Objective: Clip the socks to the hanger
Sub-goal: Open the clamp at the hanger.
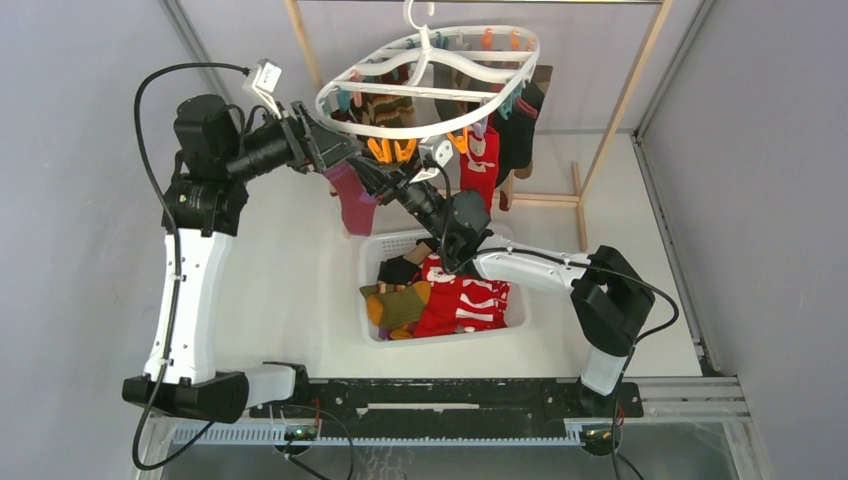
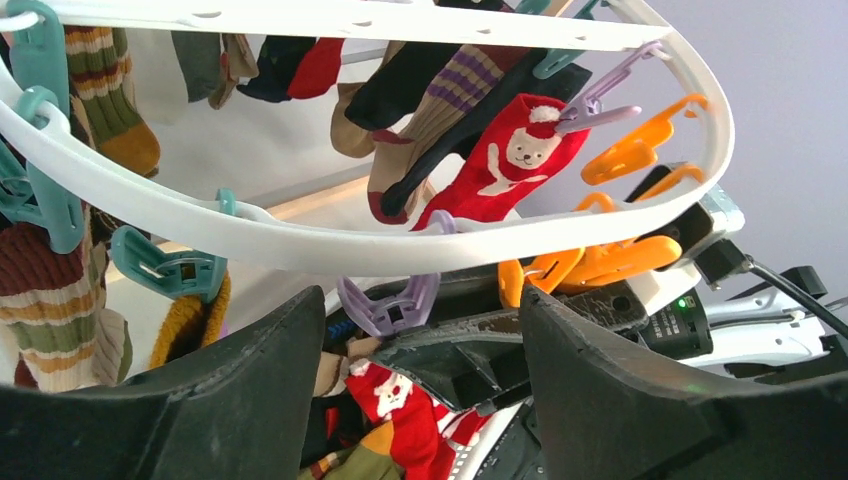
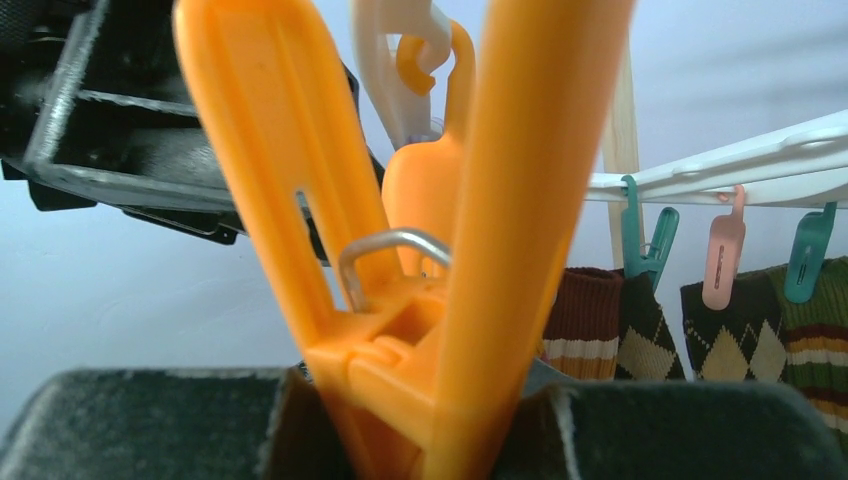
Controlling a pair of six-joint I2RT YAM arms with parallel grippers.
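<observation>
The hanger (image 2: 300, 240) hangs by its hook from the wooden frame (image 1: 630, 90), tilted, with its near rim just above both claws. Striped, black and brown socks hang clipped around its far side. A red Santa sock (image 2: 510, 160) hangs from a lilac clip beyond the left claw (image 2: 420, 315) and beside the right arm.

The right claw (image 3: 425, 420) is raised to the near rim and closed on an orange clip (image 3: 500, 200). Its fingers press either side of the clip's lower end, and the clip's two arms spread in a V above them. A second orange clip hangs just behind the gripped one.

The left claw faces the right one from the other side, close under the rim, with its fingers (image 2: 240, 400) spread wide and no sock between them. A lilac clip (image 2: 388, 305) and a teal clip (image 2: 165, 268) hang from the rim just above it. A magenta sock (image 1: 352, 205) hangs directly below it; I cannot tell what holds its top.

Beneath the right arm a white basket (image 1: 385, 245) sits on the tabletop (image 1: 290, 280), holding loose socks (image 1: 455, 305) in red, olive and black.
</observation>
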